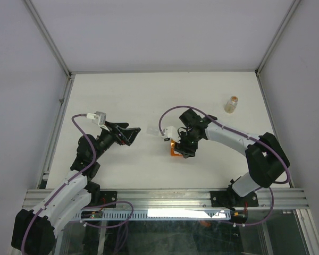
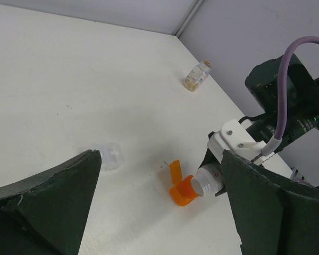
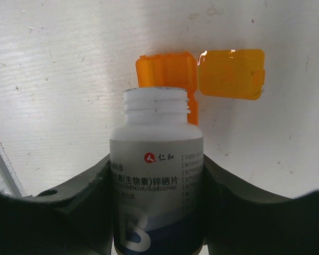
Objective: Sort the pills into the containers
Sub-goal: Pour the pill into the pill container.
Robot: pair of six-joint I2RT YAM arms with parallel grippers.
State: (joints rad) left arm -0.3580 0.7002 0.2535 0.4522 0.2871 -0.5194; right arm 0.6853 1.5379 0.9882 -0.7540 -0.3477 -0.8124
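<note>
White bottle (image 3: 157, 180) — we are clamping it in our right gripper (image 3: 157, 164), mouth facing the orange object (image 3: 167, 74); left gripper (image 2: 159, 159) gaping empty.

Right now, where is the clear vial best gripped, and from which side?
Take the vial by its straight body, below the narrower capped neck, with the jaws level across it. It seems to stand upright, apart from everything else. Come from its left, over bare table; the wall lies to its right.
</note>
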